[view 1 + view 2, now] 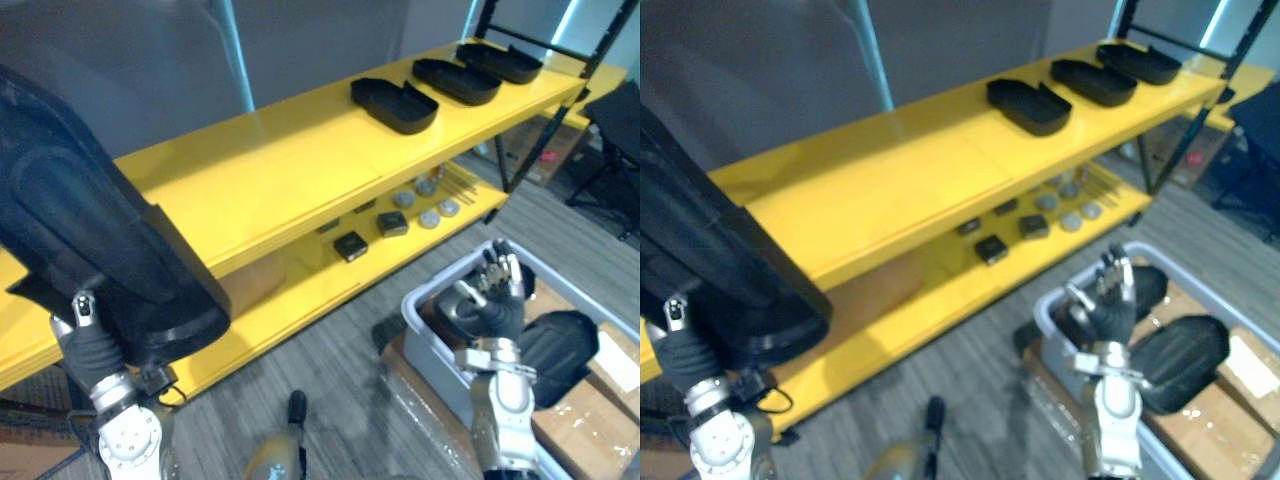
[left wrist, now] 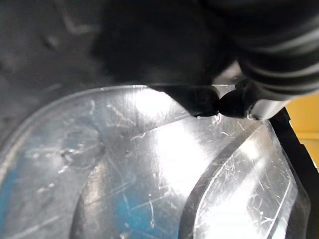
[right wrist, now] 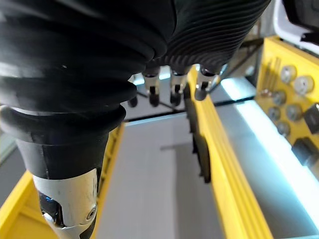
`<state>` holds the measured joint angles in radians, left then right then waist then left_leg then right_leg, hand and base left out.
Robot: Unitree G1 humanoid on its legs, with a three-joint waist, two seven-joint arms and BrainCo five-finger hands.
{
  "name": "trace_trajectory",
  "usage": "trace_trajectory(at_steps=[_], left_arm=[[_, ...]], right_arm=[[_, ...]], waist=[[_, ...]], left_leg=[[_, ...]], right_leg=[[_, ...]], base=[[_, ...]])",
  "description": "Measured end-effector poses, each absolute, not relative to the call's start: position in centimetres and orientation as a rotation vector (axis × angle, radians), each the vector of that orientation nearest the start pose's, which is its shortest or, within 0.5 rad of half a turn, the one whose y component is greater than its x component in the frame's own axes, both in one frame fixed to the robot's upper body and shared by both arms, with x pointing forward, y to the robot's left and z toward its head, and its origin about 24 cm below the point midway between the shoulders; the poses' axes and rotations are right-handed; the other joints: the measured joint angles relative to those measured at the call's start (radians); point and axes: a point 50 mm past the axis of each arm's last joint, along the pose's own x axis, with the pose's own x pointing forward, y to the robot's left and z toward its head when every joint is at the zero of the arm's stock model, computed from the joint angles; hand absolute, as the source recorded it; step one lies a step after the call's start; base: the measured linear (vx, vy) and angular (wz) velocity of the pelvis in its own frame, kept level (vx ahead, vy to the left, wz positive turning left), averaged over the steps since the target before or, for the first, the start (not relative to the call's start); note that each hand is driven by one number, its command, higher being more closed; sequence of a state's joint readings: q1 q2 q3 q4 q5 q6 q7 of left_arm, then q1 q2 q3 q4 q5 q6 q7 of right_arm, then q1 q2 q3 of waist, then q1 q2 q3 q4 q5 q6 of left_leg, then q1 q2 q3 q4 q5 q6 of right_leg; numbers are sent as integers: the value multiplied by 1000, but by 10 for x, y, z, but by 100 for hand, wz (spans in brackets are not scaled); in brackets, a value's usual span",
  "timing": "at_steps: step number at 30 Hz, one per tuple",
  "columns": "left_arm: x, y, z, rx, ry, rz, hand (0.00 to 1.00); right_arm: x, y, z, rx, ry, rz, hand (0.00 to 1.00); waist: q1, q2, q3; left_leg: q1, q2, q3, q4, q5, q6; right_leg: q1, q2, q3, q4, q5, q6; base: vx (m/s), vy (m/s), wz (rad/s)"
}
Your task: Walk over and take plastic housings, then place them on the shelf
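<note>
Eye views: top shelf bare along its middle, three plastic housings at its far right end. Left hand holds a big black housing up by the shelf's left end. Right hand above the grey bin, fingers loosely straight, empty. Another housing lies in the bin.
Left wrist view: fingertips pinch the held housing's glossy edge.
Right wrist view: fingers straight, holding nothing.
</note>
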<state>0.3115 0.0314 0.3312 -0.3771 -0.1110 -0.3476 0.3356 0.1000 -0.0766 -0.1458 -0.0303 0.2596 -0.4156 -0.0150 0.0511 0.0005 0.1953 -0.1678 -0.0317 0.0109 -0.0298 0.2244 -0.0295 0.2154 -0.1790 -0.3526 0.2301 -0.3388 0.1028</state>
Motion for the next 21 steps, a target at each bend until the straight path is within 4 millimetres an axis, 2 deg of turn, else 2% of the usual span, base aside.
trace_trajectory(at_steps=[1, 3, 4, 7, 8, 9, 10, 11, 12, 13, 15, 17, 18, 19, 20, 21], left_arm=[[158, 257, 104, 40, -471, 699, 100], [159, 258, 113, 47, -512, 685, 100], [160, 256, 115, 45, -522, 673, 100], [167, 254, 123, 54, -562, 619, 100], [168, 255, 125, 67, -569, 604, 100], [169, 255, 126, 76, -572, 597, 100], [169, 256, 129, 93, -580, 584, 100], [171, 257, 133, 107, -594, 576, 100], [171, 258, 135, 113, -602, 574, 100], [175, 261, 141, 115, -634, 583, 100], [180, 261, 144, 114, -646, 577, 100], [183, 260, 143, 107, -639, 575, 100], [183, 259, 142, 104, -638, 573, 100], [184, 258, 142, 101, -637, 569, 100], [183, 257, 142, 99, -636, 563, 100], [183, 255, 143, 96, -642, 556, 100]], right_arm=[[222, -212, 71, 137, -389, -223, 0], [223, -212, 79, 129, -426, -238, 0], [223, -214, 81, 119, -430, -248, 0], [225, -218, 86, 105, -451, -292, 0], [227, -217, 88, 108, -460, -297, 0], [227, -218, 88, 110, -461, -301, 0], [227, -219, 88, 111, -461, -312, 0], [227, -218, 88, 107, -461, -316, 0], [227, -218, 88, 105, -463, -316, 0], [229, -219, 93, 82, -487, -314, 0], [228, -222, 94, 74, -494, -327, 0], [225, -227, 101, 68, -526, -346, 0], [223, -227, 108, 73, -559, -344, 0], [222, -227, 112, 78, -579, -338, 0], [223, -226, 118, 99, -616, -310, 0], [224, -224, 122, 121, -642, -276, 0]], waist=[[1, -6, -1], [1, -36, 2], [-1, -39, 3], [-6, -37, 5], [-5, -41, 7], [-7, -41, 7], [-10, -42, 7], [-10, -33, 6], [-11, -20, 10], [-13, -12, 14], [-15, -8, 17], [-28, -22, 10], [-35, -32, 4], [-35, -37, 2], [-32, -57, -10], [-23, -86, -28]], left_leg=[[-3, -8, 0, 1, -3, 5], [-5, -39, 7, 3, -19, 25], [-3, -48, 4, 4, -23, 30], [36, -48, -2, 6, -57, 46], [63, -46, -1, 5, -75, 50], [75, -45, -2, 3, -83, 54], [105, -37, -1, -3, -101, 62], [127, -16, -2, -13, -115, 71], [131, -3, -2, -13, -124, 75], [133, 39, -1, -6, -141, 71], [133, 57, -4, 1, -152, 71], [154, 56, -21, 6, -165, 55], [162, 49, -30, 4, -168, 51], [167, 45, -30, 3, -171, 47], [169, 31, -31, 4, -180, 33], [168, 8, -31, 4, -191, 17]], right_leg=[[0, -9, -2, 0, 1, 2], [5, -37, -2, 8, 12, 17], [4, -45, -1, 24, 20, 23], [-84, -78, 35, 265, 69, -41], [-131, -98, 62, 382, 124, -55], [-151, -105, 72, 433, 162, -59], [-193, -117, 85, 518, 258, -68], [-236, -123, 90, 586, 270, -80], [-252, -116, 93, 581, 205, -73], [-287, -69, 90, 451, 106, -50], [-292, -38, 109, 314, 108, -42], [-280, -16, 153, 145, 139, 1], [-271, -14, 158, 99, 151, 9], [-262, -12, 156, 62, 169, 3], [-244, -11, 150, -20, 242, -9], [-223, -21, 125, -75, 306, 13]], base=[[186, 59, 14], [197, 43, 13], [189, 52, 28], [173, 87, 9], [103, 90, -8], [111, 124, -12], [101, 128, -19], [81, 130, -22], [-27, 145, -23], [-96, 117, -13], [-106, 88, -2], [76, -14, 29], [188, -86, 38], [178, -130, 30], [189, -206, 22], [180, -234, 11]])
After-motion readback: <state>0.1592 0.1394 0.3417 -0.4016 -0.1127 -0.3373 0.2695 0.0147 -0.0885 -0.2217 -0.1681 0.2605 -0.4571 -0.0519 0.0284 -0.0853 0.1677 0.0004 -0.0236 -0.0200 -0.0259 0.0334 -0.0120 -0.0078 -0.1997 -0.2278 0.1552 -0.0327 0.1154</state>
